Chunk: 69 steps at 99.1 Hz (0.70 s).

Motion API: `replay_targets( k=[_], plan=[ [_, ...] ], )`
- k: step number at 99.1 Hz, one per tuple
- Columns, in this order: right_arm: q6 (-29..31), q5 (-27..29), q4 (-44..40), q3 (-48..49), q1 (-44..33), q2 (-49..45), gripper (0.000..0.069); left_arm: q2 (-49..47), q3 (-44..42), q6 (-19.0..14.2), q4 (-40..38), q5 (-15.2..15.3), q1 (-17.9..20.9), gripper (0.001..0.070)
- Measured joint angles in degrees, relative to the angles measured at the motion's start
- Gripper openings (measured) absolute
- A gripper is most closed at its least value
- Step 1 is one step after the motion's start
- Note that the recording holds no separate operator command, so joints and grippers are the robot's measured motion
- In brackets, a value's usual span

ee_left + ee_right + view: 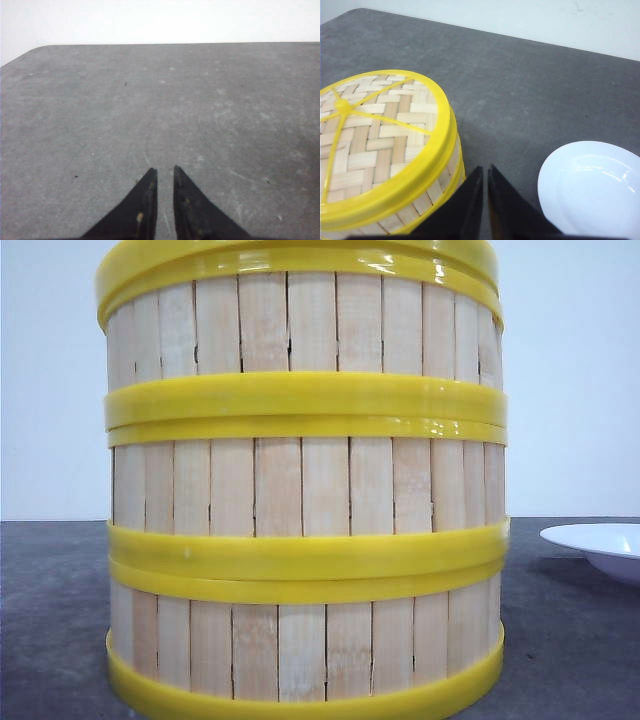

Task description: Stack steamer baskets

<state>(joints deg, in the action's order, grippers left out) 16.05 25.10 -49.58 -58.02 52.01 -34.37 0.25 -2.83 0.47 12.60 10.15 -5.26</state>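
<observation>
Right wrist: fingers [486,172] nearly closed, empty.

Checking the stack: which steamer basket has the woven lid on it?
The top basket of the three; the middle and bottom ones carry baskets.

From the front, the stack of steamer baskets [303,480] stands so close that it blocks most of the table [50,620] behind it, and its very top runs off the upper edge — I can't see what caps it there. The white plate [600,545] is cut by the right edge. Over my right gripper [485,172], the woven lid [375,135] runs off the left and lower edges — the walls below it are mostly out of sight — and the plate is clipped too.
</observation>
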Motion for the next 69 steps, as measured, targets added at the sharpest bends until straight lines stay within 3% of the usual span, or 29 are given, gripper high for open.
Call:
replay_targets(
  k=[16, 35, 52, 69],
  plan=[
    [-3.85, 0.44, 4.26, 0.00, -5.35, 0.00, 0.0015, 0.00, 0.00, 0.00, 0.00, 0.00, 0.00, 0.0033],
    [-10.91, -1.92, 12.33, 1.57, -19.78, 1.22, 0.0015, 0.00, 0.00, 0.00, 0.00, 0.00, 0.00, 0.0033],
    [-14.71, -7.34, 20.33, 10.69, -32.85, 6.82, 0.0015, 0.00, 0.00, 0.00, -0.02, 0.00, 0.00, 0.0033],
    [-15.87, -9.53, 24.94, 23.34, -40.46, 15.28, 0.0015, 0.00, 0.00, 0.00, 0.00, 0.00, 0.00, 0.0033]
  ],
)
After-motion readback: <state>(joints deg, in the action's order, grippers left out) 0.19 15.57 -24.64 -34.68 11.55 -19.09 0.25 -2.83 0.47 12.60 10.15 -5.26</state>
